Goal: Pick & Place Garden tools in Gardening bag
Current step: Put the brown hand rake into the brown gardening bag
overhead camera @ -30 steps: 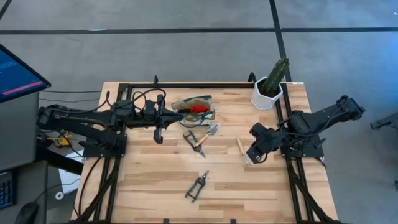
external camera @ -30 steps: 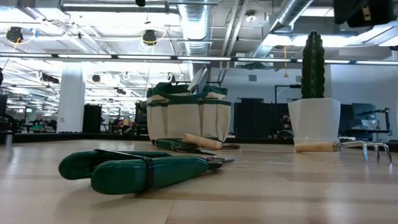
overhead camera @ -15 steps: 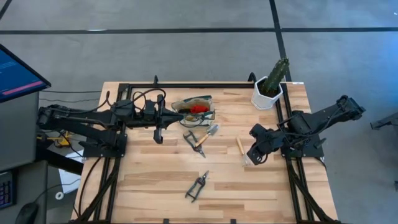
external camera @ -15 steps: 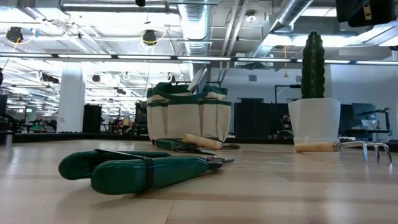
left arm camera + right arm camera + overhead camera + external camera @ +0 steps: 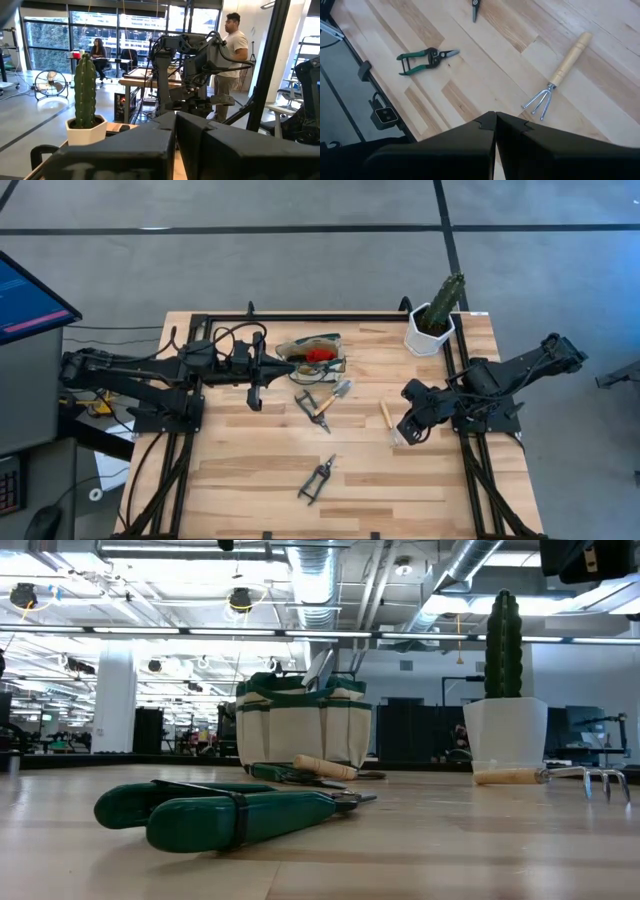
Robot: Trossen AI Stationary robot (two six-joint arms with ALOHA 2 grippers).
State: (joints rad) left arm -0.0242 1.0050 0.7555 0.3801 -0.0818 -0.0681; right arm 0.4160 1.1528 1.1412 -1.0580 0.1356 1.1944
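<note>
Wooden table (image 5: 420, 480): your gardening bag (image 5: 312, 352) sits near its far edge, pruning shears (image 5: 317, 479) toward the near edge. Left gripper (image 5: 292, 364) beside the bag and right gripper (image 5: 402, 437) are both closed, empty.

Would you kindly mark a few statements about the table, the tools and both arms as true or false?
1. The gardening bag already holds a red-headed tool. True.
2. The hand rake lies inside the bag. False: it lies on the table, near the right gripper.
3. Both grippers' jaws are shut and empty. True; the left gripper is beside the bag.
4. The cactus pot has tipped over. False: it stands upright.
</note>
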